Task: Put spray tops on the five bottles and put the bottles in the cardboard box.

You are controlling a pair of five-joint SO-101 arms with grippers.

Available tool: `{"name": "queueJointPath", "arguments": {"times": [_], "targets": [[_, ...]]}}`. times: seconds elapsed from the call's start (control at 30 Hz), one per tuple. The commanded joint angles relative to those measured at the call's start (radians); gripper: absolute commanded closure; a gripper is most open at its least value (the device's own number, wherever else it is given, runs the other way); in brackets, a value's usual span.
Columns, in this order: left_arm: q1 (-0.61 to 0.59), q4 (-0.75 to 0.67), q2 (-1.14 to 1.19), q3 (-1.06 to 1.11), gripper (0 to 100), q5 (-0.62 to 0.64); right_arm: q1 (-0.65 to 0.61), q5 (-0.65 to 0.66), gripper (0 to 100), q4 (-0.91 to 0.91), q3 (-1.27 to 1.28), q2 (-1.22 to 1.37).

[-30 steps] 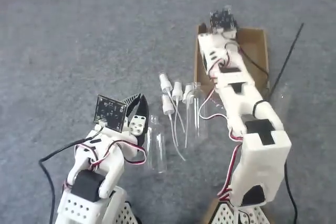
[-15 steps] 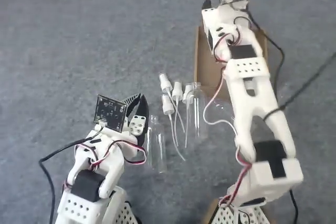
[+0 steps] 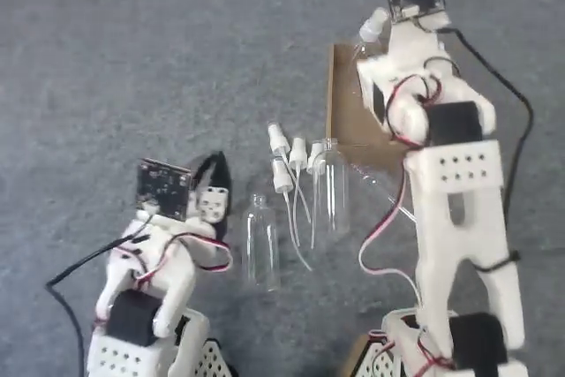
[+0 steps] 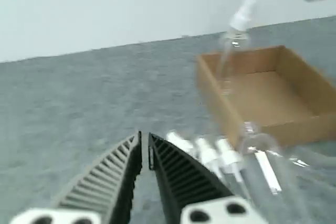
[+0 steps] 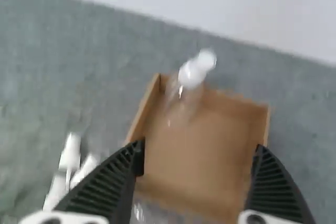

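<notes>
Bottle (image 4: 229, 51) with spray top (image 4: 242, 14) stands in the cardboard box (image 4: 273, 95) (right fingers (image 5: 118, 177) apart, left fingers (image 4: 123, 166) together); other bottles (image 3: 262, 240), loose spray tops (image 3: 282, 161) lie on desk (image 3: 132, 86).

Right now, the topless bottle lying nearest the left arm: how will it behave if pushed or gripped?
The bottle lies on its side and is round, so a sideways push would probably roll it, though the rough grey table may damp that. It looks clear and empty: likely light, and thin walls might flex under a firm pinch.
</notes>
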Motion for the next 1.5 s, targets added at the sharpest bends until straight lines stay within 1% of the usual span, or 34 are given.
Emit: {"name": "queueJointPath", "arguments": {"times": [0.0, 0.1, 0.2, 0.3, 0.4, 0.47, 0.53, 0.7, 0.77, 0.93, 1.0, 1.1, 1.17, 1.23, 1.37, 1.47], "targets": [[-0.137, 0.086, -0.012, -0.13, 99, -0.117, 0.036, 0.014, 73.9, 0.209, -0.064, -0.117], [-0.184, 0.17, -0.012, -0.151, 99, -0.17, 0.117, 0.015, 73.8, 0.303, -0.064, -0.143], [-0.187, 0.273, -0.012, -0.151, 99, -0.222, 0.22, 0.037, 73.9, 0.367, -0.06, -0.15], [-0.192, 0.296, 0.0, -0.136, 98, -0.282, 0.308, 0.048, 74.0, 0.389, 0.003, -0.142], [-0.184, 0.29, 0.092, -0.136, 98, -0.29, 0.364, 0.049, 76.2, 0.377, 0.109, -0.127], [-0.183, 0.278, 0.192, -0.153, 98, -0.29, 0.384, 0.049, 79.2, 0.344, 0.167, -0.111], [-0.183, 0.264, 0.302, -0.18, 98, -0.29, 0.397, 0.049, 79.8, 0.305, 0.204, -0.09], [-0.183, 0.27, 0.509, -0.283, 98, -0.29, 0.424, 0.04, 72.0, 0.248, 0.207, 0.041], [-0.186, 0.27, 0.562, -0.317, 98, -0.29, 0.424, 0.038, 70.9, 0.214, 0.207, 0.11], [-0.183, 0.269, 0.615, -0.348, 98, -0.29, 0.426, -0.026, 70.9, 0.125, 0.207, 0.222], [-0.187, 0.267, 0.618, -0.348, 94, -0.29, 0.426, -0.044, 70.9, 0.097, 0.207, 0.251], [-0.189, 0.269, 0.62, -0.349, 86, -0.293, 0.426, -0.055, 70.9, 0.081, 0.209, 0.302], [-0.184, 0.264, 0.621, -0.351, 83, -0.293, 0.429, -0.06, 70.9, 0.056, 0.21, 0.34], [-0.184, 0.272, 0.629, -0.378, 83, -0.292, 0.456, -0.06, 71.9, 0.019, 0.21, 0.386], [-0.189, 0.322, 0.701, -0.483, 84, -0.292, 0.522, -0.051, 78.0, -0.041, 0.209, 0.453], [-0.183, 0.336, 0.778, -0.57, 84, -0.29, 0.555, -0.04, 78.2, -0.059, 0.209, 0.493]]}}
